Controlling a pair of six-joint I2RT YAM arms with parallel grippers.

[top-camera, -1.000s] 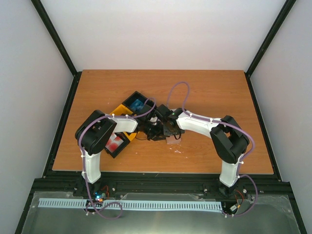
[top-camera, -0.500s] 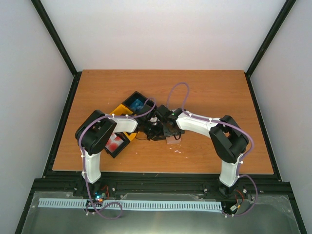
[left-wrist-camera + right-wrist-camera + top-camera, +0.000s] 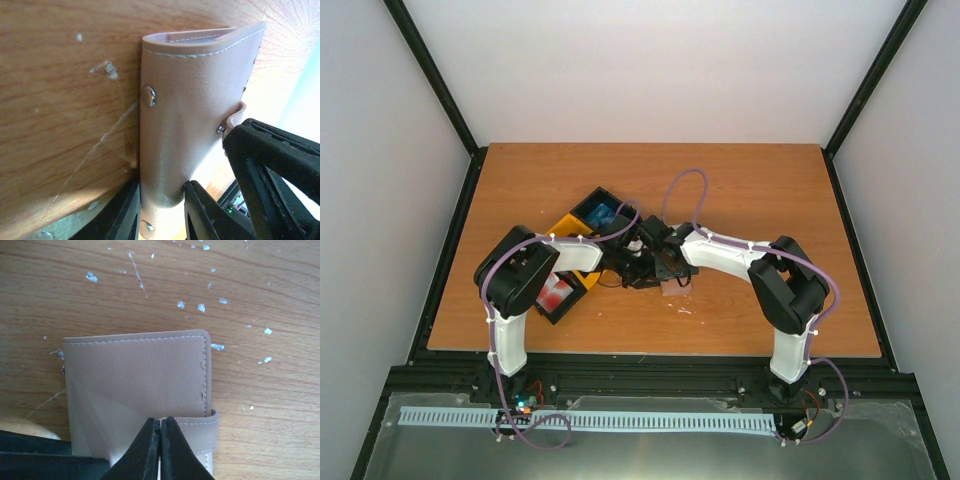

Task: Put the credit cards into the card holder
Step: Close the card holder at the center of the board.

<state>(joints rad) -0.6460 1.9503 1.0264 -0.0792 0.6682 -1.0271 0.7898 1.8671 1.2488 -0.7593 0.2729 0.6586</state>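
The pinkish-tan card holder (image 3: pixel 190 100) lies on the wooden table, folded, with a snap stud on its side. My left gripper (image 3: pixel 160 212) is shut on its near end, one finger on each side. My right gripper (image 3: pixel 160 432) is shut, pinching the edge of the card holder's (image 3: pixel 135 375) flap. In the top view both grippers meet at mid-table over the card holder (image 3: pixel 677 288), which is mostly hidden. Blue credit cards (image 3: pixel 601 213) lie in a black bin. Red-and-white credit cards (image 3: pixel 557 293) lie in another black bin.
A yellow bin (image 3: pixel 564 226) sits between the two black bins, left of the grippers under the left arm. The right gripper's black body (image 3: pixel 275 165) is close beside the left fingers. The table surface (image 3: pixel 250 290) has white flecks and scratches.
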